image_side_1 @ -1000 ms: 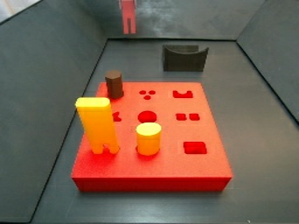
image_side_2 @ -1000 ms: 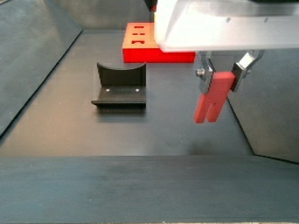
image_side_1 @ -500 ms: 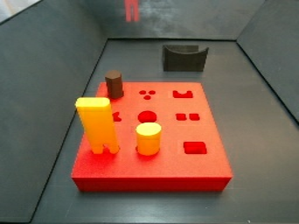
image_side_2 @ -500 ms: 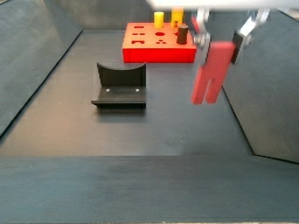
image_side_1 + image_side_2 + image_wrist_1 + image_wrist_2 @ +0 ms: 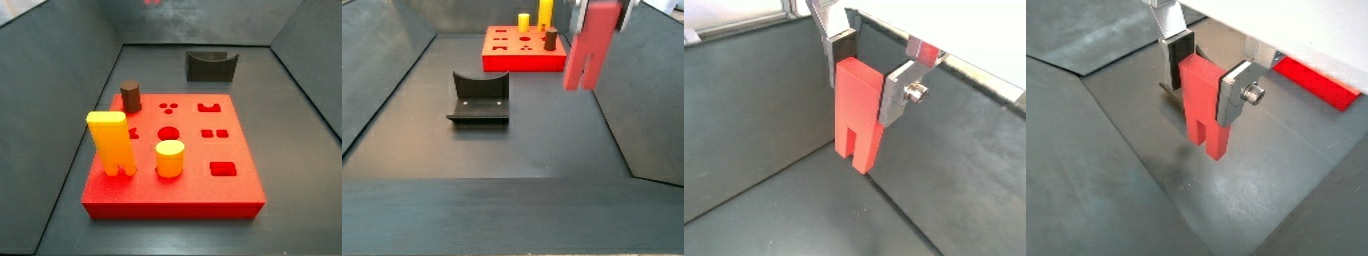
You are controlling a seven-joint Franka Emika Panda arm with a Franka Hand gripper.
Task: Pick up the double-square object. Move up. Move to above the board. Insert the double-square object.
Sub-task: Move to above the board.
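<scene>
Pincer: I see my pincer [image 5: 867, 72] clenched on the tall slim salmon-pink double-square object [image 5: 858, 118]; in both wrist views its flat silver fingers [image 5: 1236, 94] press the block's upper sides, closed only to the block's width.
Held piece: it hangs upright from the pincer, its two square legs pointing down, clear of the dark desk [image 5: 502, 160] below in a side view, where the block [image 5: 589, 45] runs up to the top edge.
Board: the large flat bright-red slab with shaped holes [image 5: 523, 55] lies well apart from the pincer, lower and off to one side; a red edge of it [image 5: 1320, 84] shows just beyond the fingers in a wrist view.
On the board: a yellow-orange two-legged block [image 5: 110, 142], a yellow cylinder [image 5: 170, 158] and a dark brown peg [image 5: 131, 96] stand there, far from the pincer.
Dark grey notched block [image 5: 478, 97]: on the desk, below the pincer and well aside.
</scene>
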